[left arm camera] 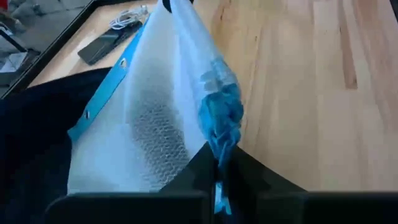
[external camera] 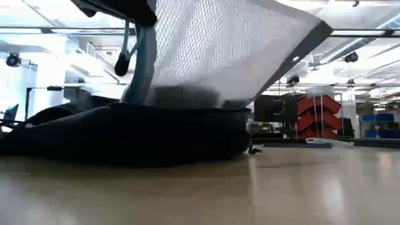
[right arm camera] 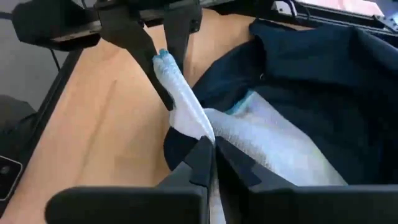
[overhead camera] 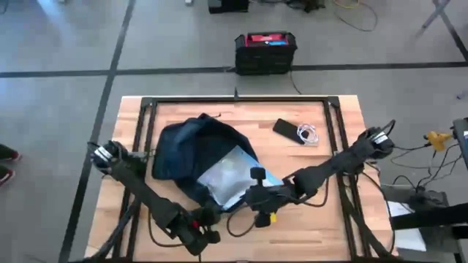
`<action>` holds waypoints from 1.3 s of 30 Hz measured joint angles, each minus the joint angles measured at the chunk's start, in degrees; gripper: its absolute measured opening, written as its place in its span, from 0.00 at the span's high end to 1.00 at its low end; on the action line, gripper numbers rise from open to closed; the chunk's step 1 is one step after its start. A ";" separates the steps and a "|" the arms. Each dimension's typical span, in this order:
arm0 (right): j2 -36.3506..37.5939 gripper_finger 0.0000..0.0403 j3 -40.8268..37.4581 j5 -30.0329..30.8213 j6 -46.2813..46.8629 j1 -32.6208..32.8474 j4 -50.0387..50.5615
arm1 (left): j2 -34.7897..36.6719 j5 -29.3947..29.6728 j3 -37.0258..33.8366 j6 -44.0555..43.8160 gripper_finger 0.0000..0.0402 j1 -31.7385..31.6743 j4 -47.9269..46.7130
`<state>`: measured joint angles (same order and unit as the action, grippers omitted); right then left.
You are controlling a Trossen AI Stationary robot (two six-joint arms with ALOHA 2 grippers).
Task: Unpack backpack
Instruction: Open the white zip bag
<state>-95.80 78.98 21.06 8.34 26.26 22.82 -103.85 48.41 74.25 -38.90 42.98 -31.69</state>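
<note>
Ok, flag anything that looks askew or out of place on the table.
The white mesh pouch hangs half out of the backpack, pinched at two separate spots by the left gripper and the right gripper, so it is stretched and crumpled. The phone and coiled cable lie tidy.

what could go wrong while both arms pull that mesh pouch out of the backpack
1. Both grippers, left and right, have their jaws shut on thin edges of the mesh pouch. The fabric could slip free or tear if they pull apart.
2. Part of the pouch still sits in the backpack, so it may snag and drag the bag along.
3. The phone and cable lie nearby and a swinging pouch might hit them.
</note>
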 joint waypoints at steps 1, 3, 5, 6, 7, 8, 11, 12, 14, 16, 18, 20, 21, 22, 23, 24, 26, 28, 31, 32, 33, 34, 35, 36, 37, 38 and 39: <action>0.01 1.00 0.00 0.01 0.00 0.00 -0.01 | 0.00 -0.08 -0.02 -0.04 0.98 0.00 -0.03; 0.01 1.00 0.00 0.10 -0.02 0.00 -0.02 | 0.00 -0.19 -0.04 -0.04 0.98 0.00 -0.06; 0.03 1.00 0.00 0.41 -0.02 0.00 -0.06 | -0.02 -0.21 -0.08 -0.04 0.98 0.02 -0.37; 0.05 1.00 0.00 0.44 -0.24 0.00 -0.08 | -0.04 -0.24 -0.08 -0.04 0.98 0.02 -0.59; 0.08 1.00 0.00 0.44 -0.31 0.00 -0.10 | -0.04 -0.25 -0.08 -0.05 0.98 0.02 -0.92; 0.08 1.00 0.00 0.47 -0.35 0.00 -0.12 | -0.04 -0.31 -0.08 -0.06 0.98 0.03 -1.26; 0.08 1.00 0.00 0.58 -0.35 0.00 0.18 | -0.04 -1.53 -0.08 -0.06 0.98 0.04 -1.94; 0.10 1.00 0.00 0.84 -0.28 0.00 0.45 | -0.04 -2.09 -0.10 -0.06 0.98 0.04 -1.98; 0.44 1.00 0.00 2.49 0.03 0.01 1.08 | -0.14 -5.14 -0.33 -0.08 0.98 0.16 -3.15; 0.75 1.00 0.18 2.58 0.05 -0.03 0.56 | -0.48 -6.78 -0.48 0.01 0.98 0.42 -3.45; 0.63 1.00 0.19 2.29 -0.07 -0.04 0.78 | -0.30 -6.43 -0.42 -0.02 0.98 0.29 -3.36; 0.43 1.00 0.13 1.08 -0.33 0.11 0.76 | -0.24 -5.66 -0.32 -0.08 0.98 0.14 -2.99; 0.43 1.00 0.11 -0.46 -0.35 0.11 0.21 | -0.26 -5.46 -0.32 -0.14 0.98 0.09 -3.02; 0.43 1.00 0.11 -2.48 -0.42 0.11 -0.83 | -0.26 -5.32 -0.34 -0.15 0.98 0.11 -3.07; 0.39 1.00 0.12 -4.63 -0.53 0.12 -1.93 | -0.26 -4.80 -0.34 -0.11 0.98 0.12 -3.05; -0.02 1.00 0.13 -6.77 -0.56 0.17 -2.97 | -0.26 -4.21 -0.34 -0.05 0.98 0.14 -2.95; -0.92 0.98 0.13 -9.02 -0.84 0.66 -4.11 | -0.24 -3.73 -0.32 -0.04 0.98 0.10 -2.83; -2.26 0.94 0.13 -9.30 -1.44 0.88 -4.49 | -0.24 -3.65 -0.32 0.00 0.98 0.00 -2.75; -4.17 0.83 0.13 -9.46 -0.88 0.91 -4.99 | -0.24 -3.27 -0.28 0.01 0.98 -0.02 -2.22; -4.85 0.79 0.13 -9.46 -0.86 0.87 -5.26 | -0.24 -3.25 -0.28 0.01 0.98 -0.02 -2.18; -5.62 0.74 0.12 -9.39 -0.85 0.84 -5.55 | -0.24 -3.25 -0.28 0.01 0.98 -0.02 -2.11; -6.29 0.69 0.11 -9.09 -0.85 0.79 -6.17 | -0.24 -3.25 -0.28 0.01 0.98 -0.02 -1.96; -6.76 0.65 0.06 -8.43 -0.85 0.81 -6.91 | -0.24 -3.20 -0.26 0.02 0.98 -0.02 -1.84; -7.15 0.60 0.02 -7.56 -0.85 0.81 -7.71 | -0.24 -3.08 -0.26 0.01 0.98 -0.02 -1.83; -7.39 0.56 0.02 -7.28 -0.87 0.81 -8.79 | -0.24 -3.05 -0.26 0.01 0.98 -0.03 -1.80; -7.54 0.53 0.04 -7.07 -1.44 0.72 -9.59 | -0.24 -3.05 -0.26 0.01 0.98 -0.05 -1.74; -7.84 0.50 0.04 -6.50 -1.60 0.72 -10.09 | -0.24 -3.05 -0.26 0.01 0.98 -0.11 -1.74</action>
<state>-103.64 79.02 14.56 6.74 26.98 12.73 -104.09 45.37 74.00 -38.89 42.87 -33.43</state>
